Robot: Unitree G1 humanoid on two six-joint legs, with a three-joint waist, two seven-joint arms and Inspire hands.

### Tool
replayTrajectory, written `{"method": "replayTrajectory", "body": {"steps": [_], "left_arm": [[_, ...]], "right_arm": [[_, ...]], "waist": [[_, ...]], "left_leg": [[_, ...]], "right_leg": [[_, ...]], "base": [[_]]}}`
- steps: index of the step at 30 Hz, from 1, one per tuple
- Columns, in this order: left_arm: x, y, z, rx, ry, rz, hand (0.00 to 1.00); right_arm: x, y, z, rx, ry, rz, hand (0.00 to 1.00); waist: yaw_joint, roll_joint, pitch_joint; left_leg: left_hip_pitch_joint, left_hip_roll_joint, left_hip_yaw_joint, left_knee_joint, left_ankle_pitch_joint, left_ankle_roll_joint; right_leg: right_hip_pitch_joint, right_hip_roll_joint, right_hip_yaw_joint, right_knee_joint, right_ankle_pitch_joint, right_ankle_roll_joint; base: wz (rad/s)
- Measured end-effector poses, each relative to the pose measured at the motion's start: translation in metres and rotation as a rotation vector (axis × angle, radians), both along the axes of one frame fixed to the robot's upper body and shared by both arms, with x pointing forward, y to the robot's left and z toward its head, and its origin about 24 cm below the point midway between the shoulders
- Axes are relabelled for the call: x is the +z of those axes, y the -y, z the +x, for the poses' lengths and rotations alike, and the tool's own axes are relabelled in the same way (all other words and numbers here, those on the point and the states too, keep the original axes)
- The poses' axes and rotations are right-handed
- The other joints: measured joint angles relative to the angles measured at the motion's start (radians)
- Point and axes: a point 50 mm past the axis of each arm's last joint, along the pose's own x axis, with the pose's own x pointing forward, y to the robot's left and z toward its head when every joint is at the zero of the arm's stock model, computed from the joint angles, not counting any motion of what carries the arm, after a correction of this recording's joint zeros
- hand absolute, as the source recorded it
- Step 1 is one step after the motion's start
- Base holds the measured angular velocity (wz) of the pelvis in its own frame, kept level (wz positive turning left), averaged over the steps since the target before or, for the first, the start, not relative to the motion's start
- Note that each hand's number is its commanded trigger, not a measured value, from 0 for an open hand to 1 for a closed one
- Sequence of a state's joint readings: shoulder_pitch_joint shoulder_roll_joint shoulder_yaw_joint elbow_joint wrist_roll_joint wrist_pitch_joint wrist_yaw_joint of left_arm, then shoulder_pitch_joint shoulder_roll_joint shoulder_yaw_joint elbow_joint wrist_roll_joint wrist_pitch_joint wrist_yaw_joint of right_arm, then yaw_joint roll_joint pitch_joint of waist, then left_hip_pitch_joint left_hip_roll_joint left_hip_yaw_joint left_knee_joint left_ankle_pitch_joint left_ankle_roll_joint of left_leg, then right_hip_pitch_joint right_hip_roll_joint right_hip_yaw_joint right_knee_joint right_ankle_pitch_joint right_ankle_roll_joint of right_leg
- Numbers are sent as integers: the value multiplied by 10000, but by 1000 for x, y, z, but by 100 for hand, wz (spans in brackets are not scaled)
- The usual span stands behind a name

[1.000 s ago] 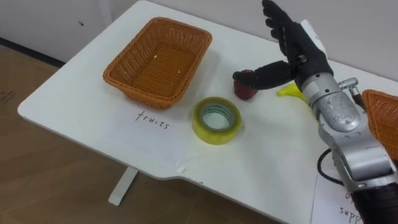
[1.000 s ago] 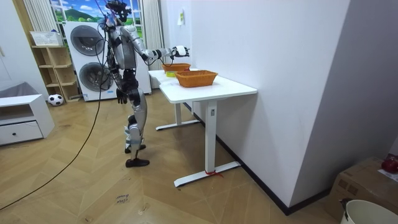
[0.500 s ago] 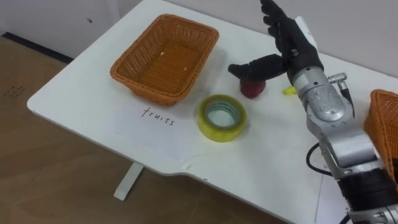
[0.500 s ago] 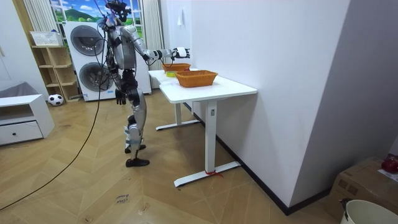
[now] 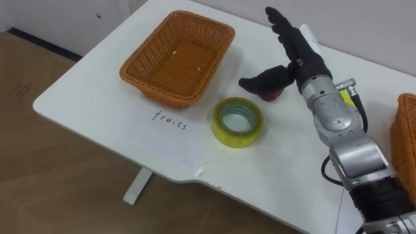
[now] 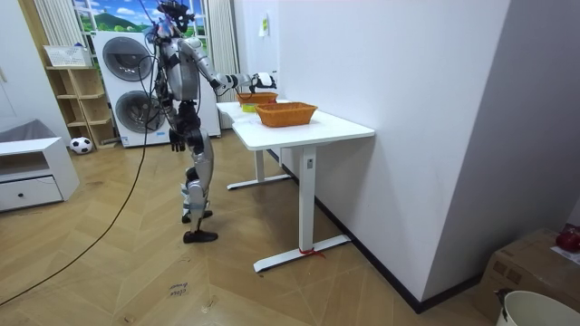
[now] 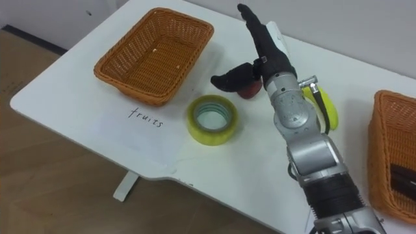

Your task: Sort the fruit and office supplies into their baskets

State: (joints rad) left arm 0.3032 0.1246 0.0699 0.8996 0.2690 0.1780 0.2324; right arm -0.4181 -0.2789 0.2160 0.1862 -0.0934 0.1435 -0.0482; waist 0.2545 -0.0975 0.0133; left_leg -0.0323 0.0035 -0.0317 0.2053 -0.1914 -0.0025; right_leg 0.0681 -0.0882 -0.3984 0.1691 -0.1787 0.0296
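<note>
The robot stands at the long side of a white table (image 5: 91, 97), and its right arm reaches forward over the top. The right hand (image 5: 300, 55) is released: the fingers are straight and point away from the robot, and the thumb (image 5: 260, 81) stretches sideways to the left. The thumb lies across the top of a small red fruit (image 7: 248, 91) (whether it really presses on the fruit, one cannot tell). The fruit sits on the table, between the wicker basket (image 5: 175, 62) on the left and the yellow curved fruit (image 7: 323, 107), which lies just beside the right forearm. The basket on the left has nothing in it, and a handwritten label (image 5: 170, 120) is on the table before it. A roll of yellow tape (image 5: 237, 121) lies flat near the label, just in front of the red fruit. At the right edge stands a second wicker basket (image 7: 383, 156) with something dark (image 7: 404, 177) inside. In the room view the left hand (image 6: 174, 138) hangs by the hip; its state cannot be told.
</note>
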Motion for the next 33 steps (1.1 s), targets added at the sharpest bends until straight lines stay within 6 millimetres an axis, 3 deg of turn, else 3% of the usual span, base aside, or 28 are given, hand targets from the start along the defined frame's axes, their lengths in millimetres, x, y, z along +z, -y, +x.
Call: {"method": "replayTrajectory", "body": {"steps": [6,12,33], "left_arm": [[0,1,1,-47,57,-25,0],[-1,3,0,-249,0,-104,0],[-3,5,4,-481,-304,-132,0]], "right_arm": [[-2,0,0,37,-109,-47,0],[-19,2,1,-8,-651,-1016,0],[-35,-8,-2,456,-1175,-1910,0]], "waist": [[6,-39,16],[3,-152,82],[17,-161,75]], "left_leg": [[47,2,-1,-25,1,0],[20,6,4,-22,1,0],[17,6,16,0,2,0]], "right_leg": [[42,2,7,-3,0,0],[17,4,-19,-6,0,0],[37,-6,-131,-18,0,0]], "base": [[0],[0],[1]]}}
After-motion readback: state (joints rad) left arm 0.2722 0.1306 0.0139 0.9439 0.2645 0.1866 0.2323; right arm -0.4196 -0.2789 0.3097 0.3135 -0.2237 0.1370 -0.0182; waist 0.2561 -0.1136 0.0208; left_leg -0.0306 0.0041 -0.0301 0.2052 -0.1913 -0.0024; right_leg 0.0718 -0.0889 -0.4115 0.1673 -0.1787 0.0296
